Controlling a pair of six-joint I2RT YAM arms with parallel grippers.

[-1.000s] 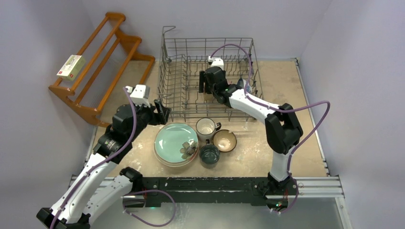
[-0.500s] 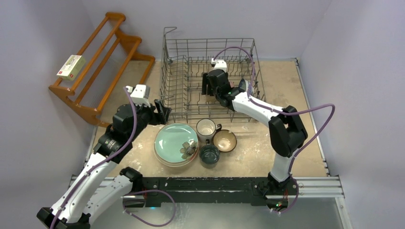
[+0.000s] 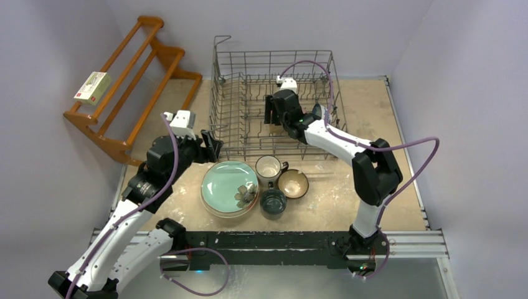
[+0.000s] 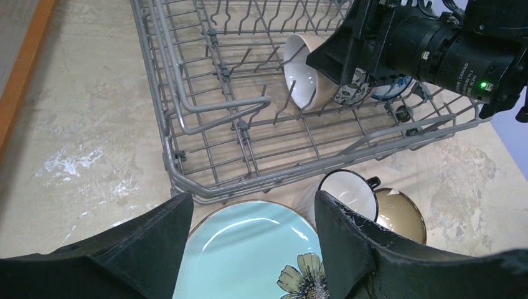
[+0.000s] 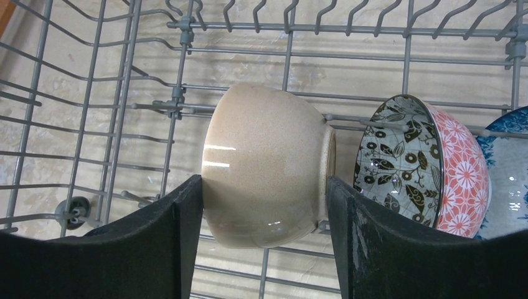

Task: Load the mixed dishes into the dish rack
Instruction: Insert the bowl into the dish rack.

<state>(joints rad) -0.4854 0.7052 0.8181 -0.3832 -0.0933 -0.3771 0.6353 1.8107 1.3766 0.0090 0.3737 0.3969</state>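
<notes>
Evidently the speckled beige ceramic bowl (image 5: 264,162) is being seated on its side among the tines of the grey wire dish rack (image 5: 286,26). The right gripper (image 5: 264,187), reaching down into the rack, is seemingly clasping it rim-to-foot. Next it is needing to let go and lift clear. The left gripper (image 4: 252,218) is hovering spread above the mint green plate (image 4: 249,249).

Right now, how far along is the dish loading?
Done: a red patterned bowl stands in the dish rack. In hand: the right gripper holds a beige bowl on its side in the rack. Remaining: mint plate, white mug, dark mug and tan bowl on the table; left gripper open above the plate.
</notes>
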